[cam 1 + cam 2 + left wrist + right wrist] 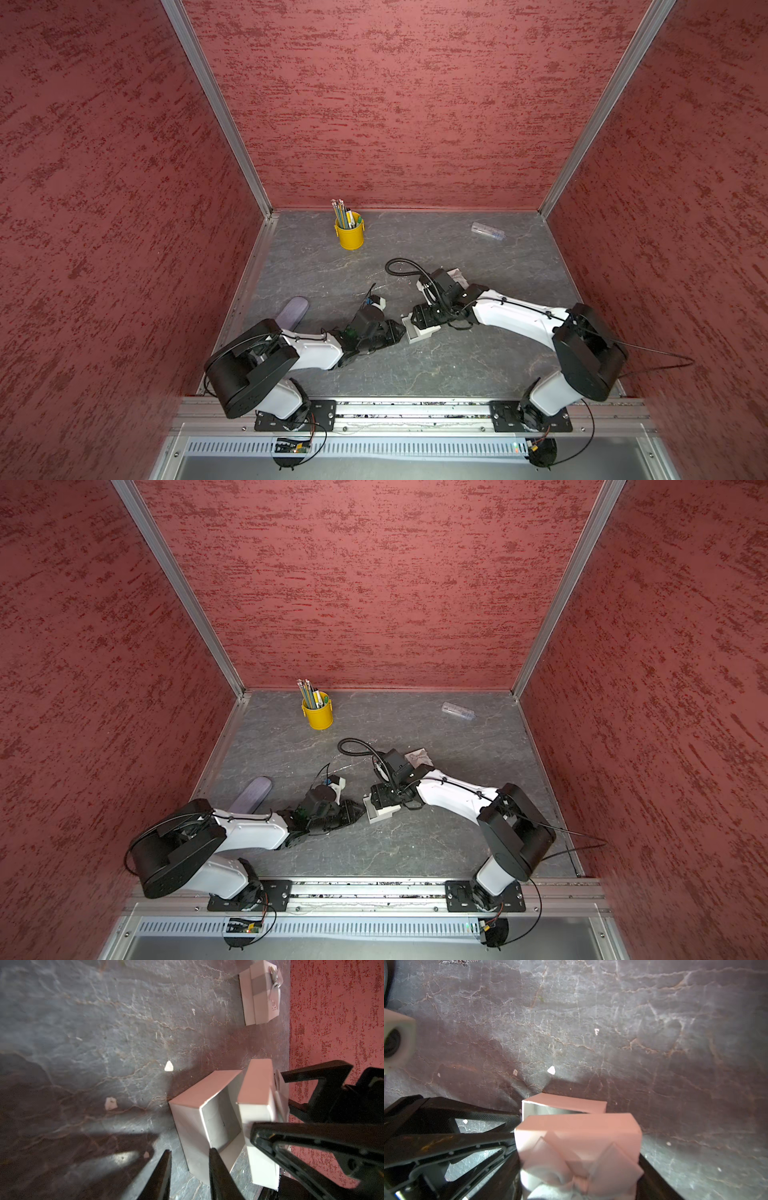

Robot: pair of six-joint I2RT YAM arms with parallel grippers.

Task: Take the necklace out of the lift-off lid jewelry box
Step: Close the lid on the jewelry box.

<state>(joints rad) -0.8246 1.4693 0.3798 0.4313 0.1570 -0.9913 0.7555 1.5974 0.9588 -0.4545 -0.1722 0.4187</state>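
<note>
My right hand (268,1103) pinches the lid (577,1126), tilted over the box base (187,1130); whether my left hand (190,1153) grips the base's corner, I cannot tell. The necklace (453,962) seemingly lies on the surface (104,1022) beyond the base. If unheld, the base could tip with the lid.

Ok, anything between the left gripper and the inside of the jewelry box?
Partly. The lid, clamped in the right gripper, hangs over one side of the open box base; the rest lies exposed to the left gripper. Contents unclear.
</note>
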